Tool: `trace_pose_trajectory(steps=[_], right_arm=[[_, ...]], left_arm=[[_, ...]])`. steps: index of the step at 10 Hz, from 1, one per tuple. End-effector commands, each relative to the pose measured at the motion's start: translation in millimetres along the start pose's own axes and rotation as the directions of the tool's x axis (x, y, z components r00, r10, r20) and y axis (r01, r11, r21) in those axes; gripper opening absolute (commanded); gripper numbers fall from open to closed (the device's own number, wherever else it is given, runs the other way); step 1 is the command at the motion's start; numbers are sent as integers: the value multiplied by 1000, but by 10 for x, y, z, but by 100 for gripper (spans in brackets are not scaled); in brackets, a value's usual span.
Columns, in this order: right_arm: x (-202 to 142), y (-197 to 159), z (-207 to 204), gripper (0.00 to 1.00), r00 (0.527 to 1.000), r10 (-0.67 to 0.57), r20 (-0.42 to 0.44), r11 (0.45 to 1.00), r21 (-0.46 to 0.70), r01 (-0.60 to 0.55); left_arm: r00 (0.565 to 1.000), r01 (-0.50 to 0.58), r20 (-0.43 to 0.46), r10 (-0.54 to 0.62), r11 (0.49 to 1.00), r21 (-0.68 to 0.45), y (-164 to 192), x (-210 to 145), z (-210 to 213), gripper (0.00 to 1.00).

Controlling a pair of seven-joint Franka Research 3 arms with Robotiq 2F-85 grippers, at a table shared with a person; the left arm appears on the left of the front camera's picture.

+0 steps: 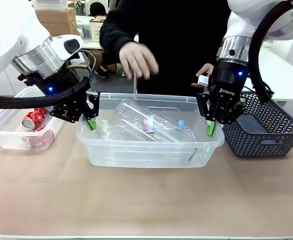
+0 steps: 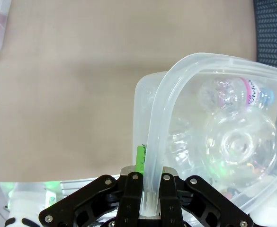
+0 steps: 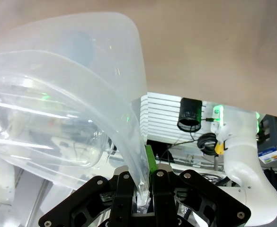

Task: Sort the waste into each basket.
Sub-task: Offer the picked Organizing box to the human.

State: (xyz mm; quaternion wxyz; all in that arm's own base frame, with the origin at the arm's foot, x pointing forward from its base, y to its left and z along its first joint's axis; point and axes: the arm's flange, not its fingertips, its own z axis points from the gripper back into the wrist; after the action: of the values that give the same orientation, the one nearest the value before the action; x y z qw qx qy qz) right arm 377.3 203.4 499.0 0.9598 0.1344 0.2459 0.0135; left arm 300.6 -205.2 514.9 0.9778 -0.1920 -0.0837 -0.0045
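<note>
A clear plastic basket (image 1: 146, 150) is held up above mid-table with several clear plastic bottles (image 1: 151, 122) lying in it. My left gripper (image 1: 91, 122) is shut on its left rim, and my right gripper (image 1: 210, 129) is shut on its right rim. In the left wrist view the rim (image 2: 157, 123) runs up from between my left gripper's (image 2: 147, 191) pads, with a bottle (image 2: 235, 142) inside the tub. The right wrist view has the rim (image 3: 129, 127) pinched in my right gripper (image 3: 142, 194). A second clear basket (image 1: 1, 132) at the left holds red cans (image 1: 34, 120).
A dark grey lattice basket (image 1: 266, 130) sits right of the middle tub, close to my right arm. The person stands at the far side, one hand (image 1: 138, 60) above the tub's back edge, the other (image 1: 204, 75) near my right wrist. Bare brown tabletop (image 1: 146, 200) lies in front.
</note>
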Motion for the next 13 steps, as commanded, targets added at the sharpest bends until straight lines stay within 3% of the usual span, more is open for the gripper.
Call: trace_pose_trajectory(steps=[1, 9, 10, 11, 12, 13], right_arm=[[-10, 10, -3, 0, 1000, 10, 2, 1000, 6, -10], [-10, 10, -3, 0, 1000, 10, 2, 1000, 6, -10], [0, 0, 0, 6, 1000, 0, 0, 1000, 0, 0], [168, 130, 144, 6, 1000, 6, 1, 999, -40, -6], [347, 252, 291, 6, 1000, 7, 14, 997, -70, -6], [587, 301, 415, 6, 1000, 3, -3, 998, -69, -3]], left_arm=[[1000, -13, 16, 13, 999, -49, -51, -9, 35, 0], [1000, -13, 16, 13, 999, -49, -51, -9, 35, 0], [1000, 0, 0, 0, 1000, 0, 0, 0, 0, 4], [1000, 22, -1, -22, 999, 24, -66, 232, -39, 4], [1000, -29, 2, 29, 995, 91, -179, 431, -35, 4], [1000, -21, -9, 21, 998, 62, -261, 686, -56, 4]])
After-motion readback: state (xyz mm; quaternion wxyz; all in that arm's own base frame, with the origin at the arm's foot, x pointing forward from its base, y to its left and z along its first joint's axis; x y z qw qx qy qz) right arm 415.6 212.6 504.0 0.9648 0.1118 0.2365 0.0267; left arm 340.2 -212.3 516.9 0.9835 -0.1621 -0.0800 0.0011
